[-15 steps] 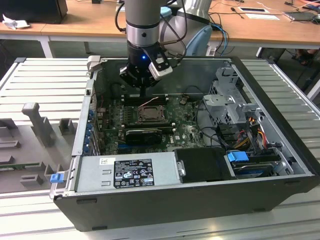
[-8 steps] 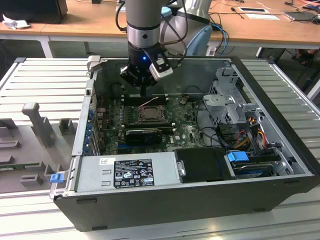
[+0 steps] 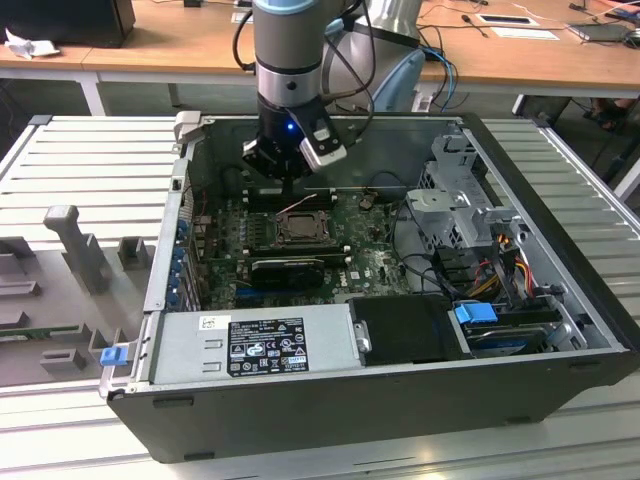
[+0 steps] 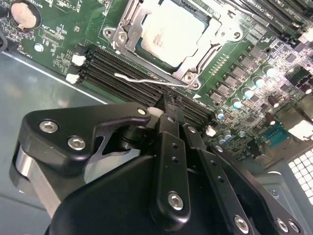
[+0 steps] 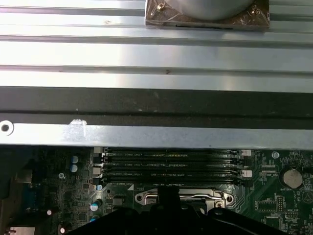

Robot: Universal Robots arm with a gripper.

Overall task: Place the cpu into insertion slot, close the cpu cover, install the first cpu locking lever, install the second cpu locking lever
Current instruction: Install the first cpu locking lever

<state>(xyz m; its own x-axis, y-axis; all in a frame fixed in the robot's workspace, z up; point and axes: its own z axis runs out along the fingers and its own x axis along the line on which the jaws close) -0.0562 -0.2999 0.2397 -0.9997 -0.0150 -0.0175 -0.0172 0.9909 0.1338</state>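
Dull silver square cpu [image 4: 172, 30] seated in black slot [image 4: 140, 49], thin steel cover [image 4: 128, 24] flat around it, bent wire lever [image 4: 146, 80] alongside, black pincer [image 4: 170, 102] closed and empty over ribbed memory slots [image 4: 103, 61]

In the first wrist view the gripper [image 5: 168, 195] probably hides most of the insertion slot [image 5: 222, 198].

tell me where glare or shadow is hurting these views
In the second wrist view, glare whitens the cpu top, while the black pincer reads as a dark mass; in the first wrist view, the case wall shines bright and the memory slots next to it lie in shade; in the exterior view, the motherboard deep inside the case is dim.
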